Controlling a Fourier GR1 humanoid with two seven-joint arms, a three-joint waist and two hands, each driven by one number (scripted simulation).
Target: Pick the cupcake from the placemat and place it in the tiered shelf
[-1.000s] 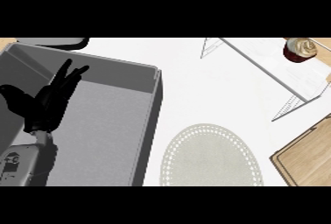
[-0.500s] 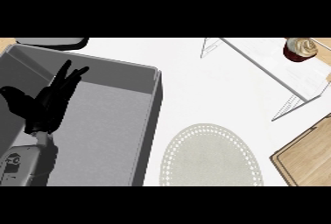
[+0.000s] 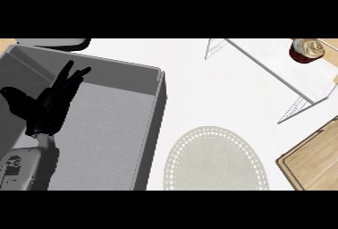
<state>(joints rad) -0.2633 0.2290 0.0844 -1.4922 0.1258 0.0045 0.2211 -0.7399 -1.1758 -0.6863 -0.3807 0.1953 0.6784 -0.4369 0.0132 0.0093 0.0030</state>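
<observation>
So the cupcake point(image 3: 306, 50) is already on the shelf point(image 3: 284, 67), sitting at its far right end on the top tier, right up by the edge of the view. The placemat point(image 3: 216, 159), below and left of the shelf on the tabletop point(image 3: 198, 67), has nothing on it. Going by that, I'd say the placing step is basically done and we're in the wrap-up bit.

Only the left hand point(image 3: 49, 100) shows, way off to the left of the shelf over the grey open box, fingers straight and pointing up, holding nothing. Looks like it's just resting there. The right hand isn't in the shot at all, so no idea what it's doing.

Next move, if any: probably just check the cupcake sits steady on that tier, since it looks close to the end of it. There's also a wooden board point(image 3: 315, 159) below the shelf, not involved.
</observation>
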